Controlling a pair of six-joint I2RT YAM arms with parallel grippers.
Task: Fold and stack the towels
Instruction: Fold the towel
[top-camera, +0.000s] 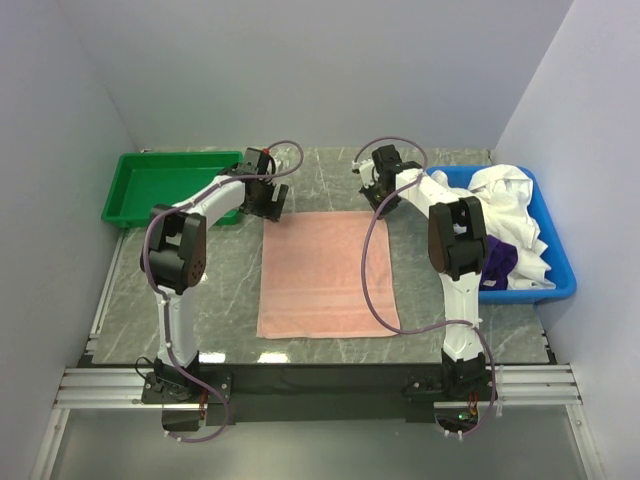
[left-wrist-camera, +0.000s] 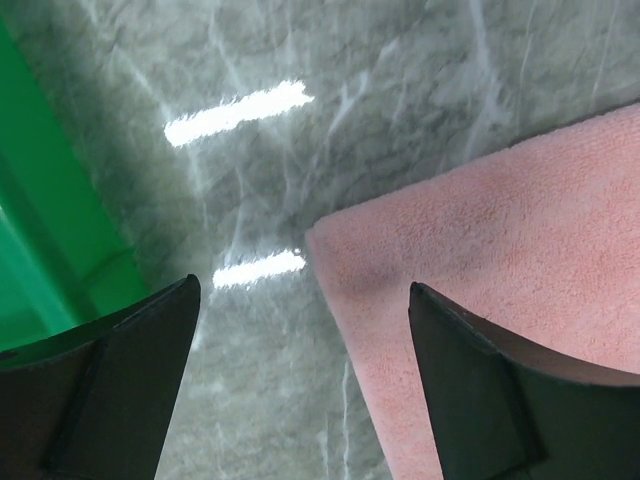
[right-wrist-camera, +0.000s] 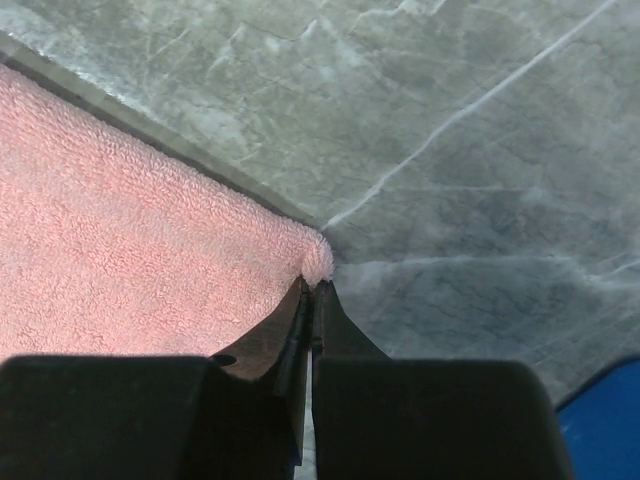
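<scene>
Right gripper (right-wrist-camera: 312, 288): jaws shut tight, no gap between them, tips right against the far-right corner of the salmon-pink towel (right-wrist-camera: 120, 260). The corner bunches up a little at the tips. Cannot tell whether any cloth is actually pinched.

Left gripper (left-wrist-camera: 305, 285): jaws wide open, hovering over the far-left corner of the same towel. One of its fingers (left-wrist-camera: 120, 380) is over bare tabletop (left-wrist-camera: 300, 100), the other is over the pink cloth, and the corner sits between them, a bit ahead of the tips. No contact with the cloth visible.

The salmon-pink towel lies spread flat, a single layer, on the grey marble-look tabletop between the two arms. Its long sides run from near to far and its near edge is close to the tabletop's front edge. Both arms reach forward to its far edge, one at each corner.

Green tray (top-camera: 160, 190) sits at the far-left of the tabletop, just left of the left gripper, and shows as a green strip at the left of the left wrist view.

Blue bin (top-camera: 520, 293) is on the right edge, beside the right arm. White towels (top-camera: 510, 200) are heaped in it, crumpled, rising above the rim. A deep purple towel (top-camera: 500, 255) lies in the near part of the bin, partly under the white ones and partly hidden by the arm.
</scene>
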